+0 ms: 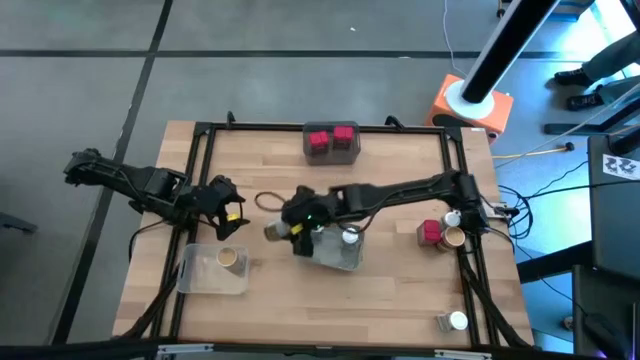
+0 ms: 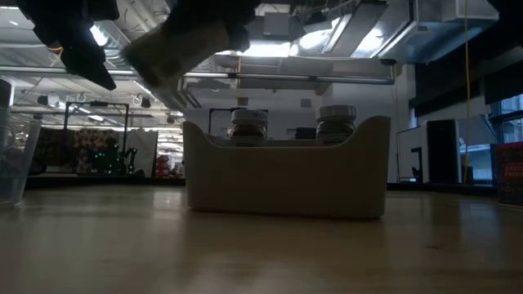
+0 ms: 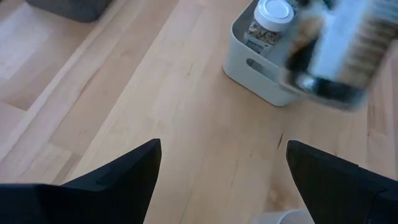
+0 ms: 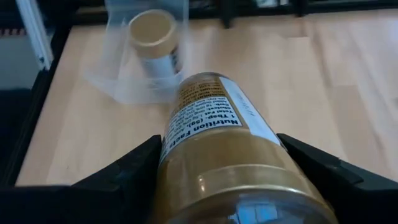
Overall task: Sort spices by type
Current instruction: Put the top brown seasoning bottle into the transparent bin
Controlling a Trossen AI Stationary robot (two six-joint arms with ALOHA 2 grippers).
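Observation:
My right gripper reaches across to the table's middle and is shut on a round tan-topped spice jar, which also shows in the low view as the tilted jar. Ahead of it, a clear tray holds another tan-topped jar. A grey tray beside the gripper holds two white-topped jars. A dark tray at the far edge holds two red blocky jars. My left gripper hovers open left of centre, touching nothing. My right gripper pinches the tan-topped jar by the sides of its round body, one finger on each side. The fingers come from the table's right, and the jar lies along them, pointing toward the clear tray. The jar is lifted clear of the table and tilted.
Near the right edge stand a red jar, a tan-topped jar and a white-topped jar. Another white-topped jar stands at the near right corner. A dark frame borders the wooden table. Bare wood lies between the trays.

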